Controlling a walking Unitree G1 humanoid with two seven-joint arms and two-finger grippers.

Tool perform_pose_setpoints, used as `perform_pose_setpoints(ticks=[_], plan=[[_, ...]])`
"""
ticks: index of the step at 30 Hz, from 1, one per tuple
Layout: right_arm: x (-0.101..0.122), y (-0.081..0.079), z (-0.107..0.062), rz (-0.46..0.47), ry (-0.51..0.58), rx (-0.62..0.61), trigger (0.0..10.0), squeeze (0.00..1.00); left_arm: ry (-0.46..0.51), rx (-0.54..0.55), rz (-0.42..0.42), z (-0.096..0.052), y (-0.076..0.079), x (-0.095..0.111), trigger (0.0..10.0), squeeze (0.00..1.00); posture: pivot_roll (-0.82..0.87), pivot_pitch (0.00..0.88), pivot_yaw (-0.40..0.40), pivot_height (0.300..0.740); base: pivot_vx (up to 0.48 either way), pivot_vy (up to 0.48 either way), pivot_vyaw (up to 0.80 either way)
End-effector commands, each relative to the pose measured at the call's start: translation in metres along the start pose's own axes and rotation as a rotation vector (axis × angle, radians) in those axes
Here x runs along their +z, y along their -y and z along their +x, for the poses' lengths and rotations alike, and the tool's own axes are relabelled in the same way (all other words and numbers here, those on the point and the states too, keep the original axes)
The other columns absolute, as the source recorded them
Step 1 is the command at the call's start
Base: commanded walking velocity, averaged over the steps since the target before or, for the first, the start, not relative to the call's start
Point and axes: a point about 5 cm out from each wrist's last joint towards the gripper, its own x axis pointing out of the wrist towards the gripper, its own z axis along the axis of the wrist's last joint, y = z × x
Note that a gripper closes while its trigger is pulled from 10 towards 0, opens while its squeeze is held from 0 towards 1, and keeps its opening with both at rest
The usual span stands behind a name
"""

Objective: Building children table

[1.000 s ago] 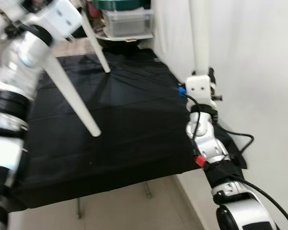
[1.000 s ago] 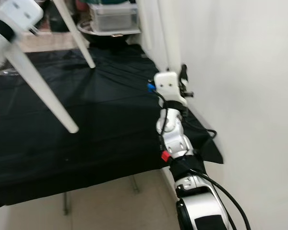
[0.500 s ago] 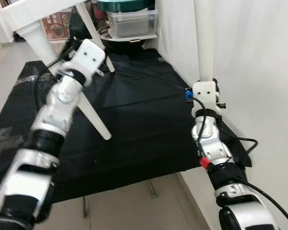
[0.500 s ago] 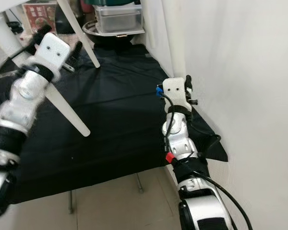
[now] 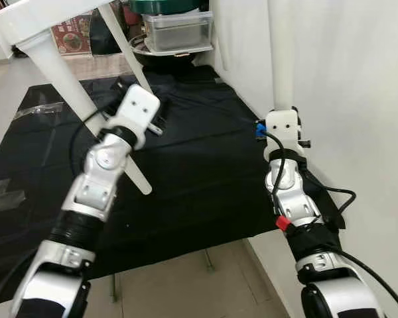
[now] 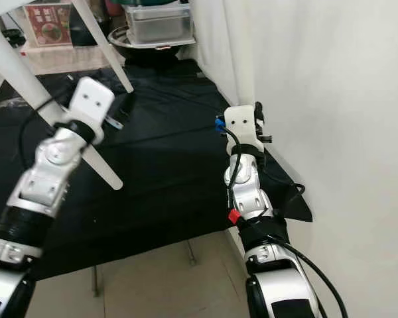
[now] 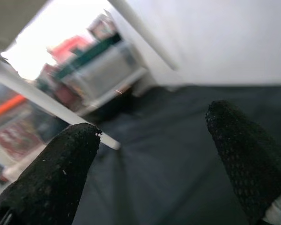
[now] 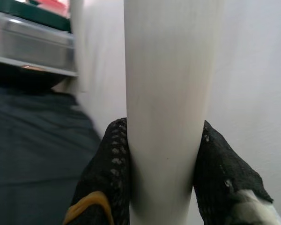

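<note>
A white children's table is tipped up at the back left. Its near leg slants down onto the black cloth, and a second leg stands behind it. My left gripper is open with nothing between its fingers. It hovers just in front of the near leg, at mid height. My right gripper stands at the cloth's right edge by the wall. It is shut on one of the table's white legs held upright, which rises out of the top of the view.
The black cloth covers a low platform whose front edge drops to a tiled floor. A white wall runs close along the right. A clear lidded container and a metal bowl sit at the back.
My left arm has come down from the table's top and swung right, now in front of the near leg. The right gripper keeps its hold on the upright leg. The camera has shifted.
</note>
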Motion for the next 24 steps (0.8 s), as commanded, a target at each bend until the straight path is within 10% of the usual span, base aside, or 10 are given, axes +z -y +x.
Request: perform_pose_setpoints(ticks=[1, 8, 24], plan=[[-0.019, -0.02, -0.01, 0.063, -0.125, 0.12, 0.0, 0.0, -0.023, -0.037, -0.033, -0.009, 0.013, -0.002, 10.0, 0.0, 0.13, 0.05, 0.006, 0.74, 0.0, 0.0, 0.0], [-0.029, -0.033, -0.018, 0.16, -0.234, 0.172, 0.0, 0.0, -0.096, -0.084, -0.091, -0.033, 0.038, -0.013, 10.0, 0.0, 0.13, 0.058, 0.0, 0.74, 0.0, 0.0, 0.0], [-0.044, -0.052, -0.03, 0.31, -0.403, 0.316, 0.0, 0.0, -0.16, -0.082, -0.108, -0.051, 0.042, -0.016, 10.0, 0.0, 0.14, 0.067, -0.006, 0.74, 0.0, 0.0, 0.0]])
